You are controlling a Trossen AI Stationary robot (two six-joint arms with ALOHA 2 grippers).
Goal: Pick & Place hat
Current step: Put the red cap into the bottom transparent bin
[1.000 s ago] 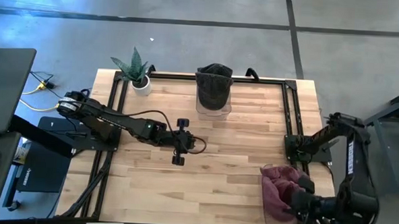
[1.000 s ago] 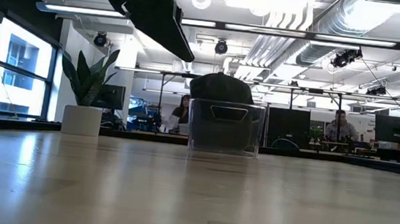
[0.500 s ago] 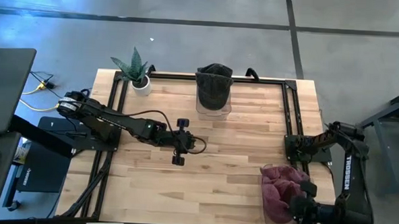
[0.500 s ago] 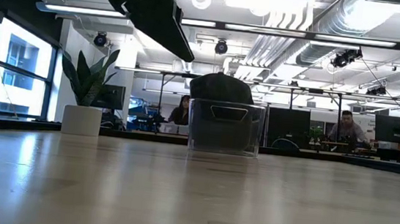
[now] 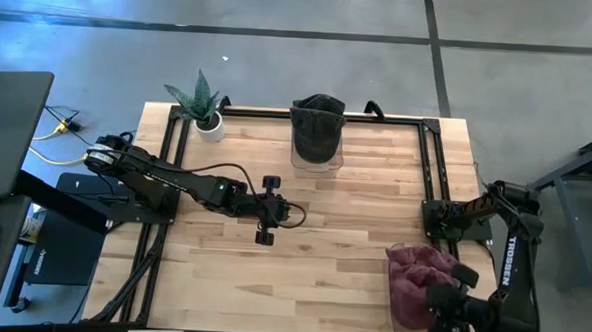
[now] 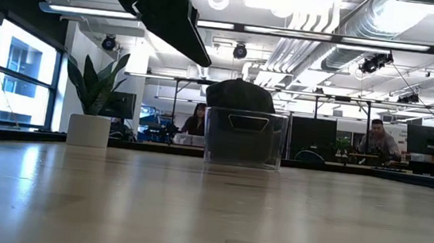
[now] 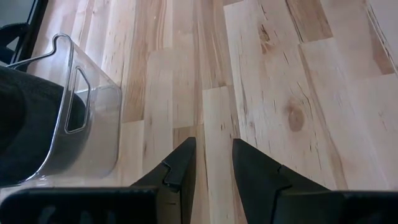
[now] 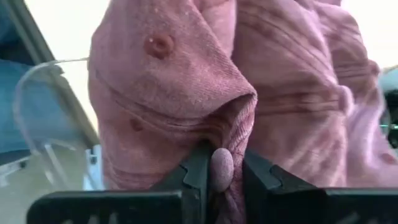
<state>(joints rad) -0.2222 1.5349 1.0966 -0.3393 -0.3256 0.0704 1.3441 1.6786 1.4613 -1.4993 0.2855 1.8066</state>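
— Hat (image 5: 417, 279), the pink one: where does it sit?

— At the bench's (image 5: 344, 218) front right corner, heaped in a clear bin (image 8: 43, 118) whose rim shows beside the cloth in the right wrist view. The right hand (image 8: 221, 168) is down on it, and a fold of pink fabric sits between its two parted fingers (image 8: 198, 171), so it is not gripping the hat yet.

— And the other container?

— A second clear bin (image 5: 316, 152) stands at the middle of the far edge, with a dark hat (image 5: 318, 120) in it that rises above the rim (in the low view the dark crown domes over the bin's top, and a handle cut-out shows in the wall).

— What is the left arm doing?

— It reaches in from the left side, and the left hand (image 5: 266, 217) hangs above bare wood near the bench's middle, well apart from both bins. Its fingers (image 7: 180, 165) stand a little apart with nothing between them, only planks showing in the gap.

— Anything else on the bench?

— A potted plant (image 5: 204, 107) in a white pot at the far left corner. Beyond the bench, the low view shows people seated at desks in the room.
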